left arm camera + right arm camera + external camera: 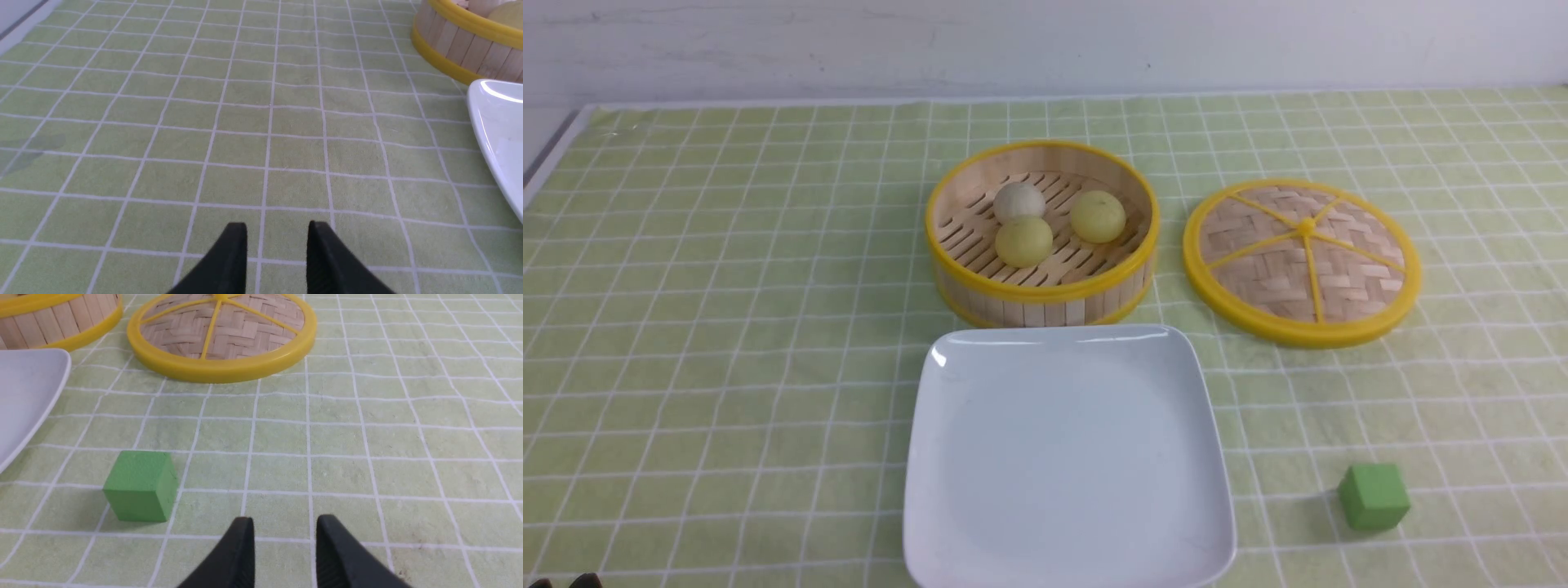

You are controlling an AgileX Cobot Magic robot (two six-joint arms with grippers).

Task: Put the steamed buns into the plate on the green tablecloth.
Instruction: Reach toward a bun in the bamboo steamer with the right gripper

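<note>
Three buns [1024, 241] whole only in front view, both pincers [277, 237] [284, 531] parted in wrist views

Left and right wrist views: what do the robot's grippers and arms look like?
Left gripper and right gripper look alike: two slim, dark, blurred fingers each, no markings discernible. Beyond a dark sliver in the front view, the arms are out of sight.
</note>
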